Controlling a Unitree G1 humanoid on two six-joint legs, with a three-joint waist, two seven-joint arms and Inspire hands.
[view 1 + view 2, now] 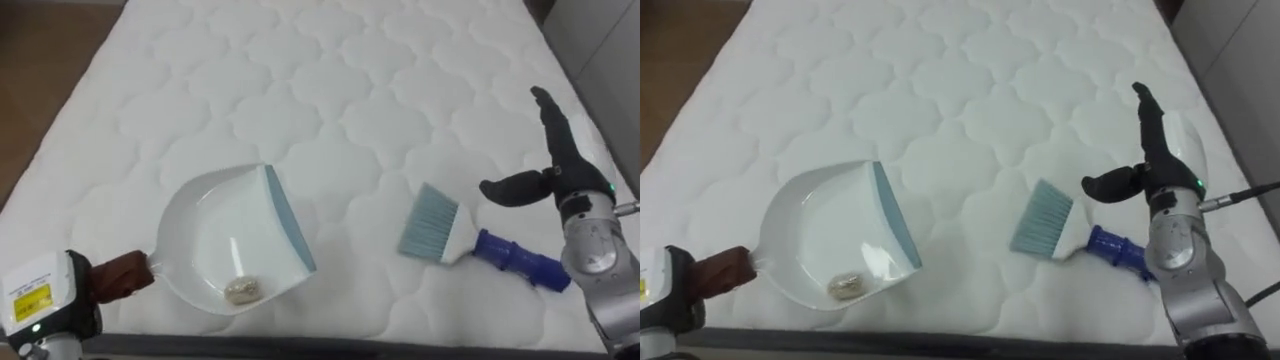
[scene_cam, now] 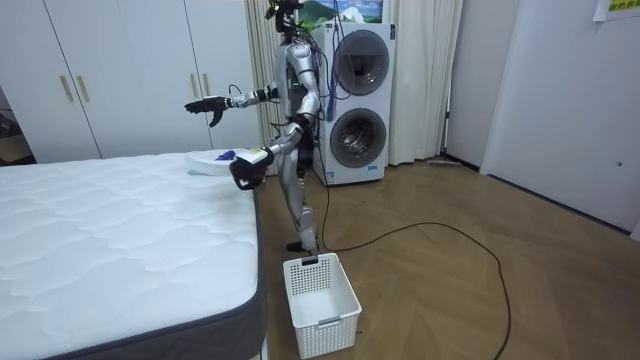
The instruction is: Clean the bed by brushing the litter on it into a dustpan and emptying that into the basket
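White dustpan point(image 1: 225, 240) lower left, at mattress point(image 1: 350, 80) near edge, crumb point(image 1: 242, 290) inside; my left hand point(image 1: 82, 290) curled round its handle. Brush point(image 1: 440, 232) lying lower right; right hand point(image 1: 558, 178) beside it, fingers straight, thumb spread.

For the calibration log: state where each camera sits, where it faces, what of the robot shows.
Left eye view: on the head, looking down at mattress, dustpan and brush; left hand grips the dustpan, right hand raised open.
Right eye view: beside it, same scene and hands.
Room view: across the room, facing the mattress; whole robot stands beside it.
All three share mattress and dustpan.
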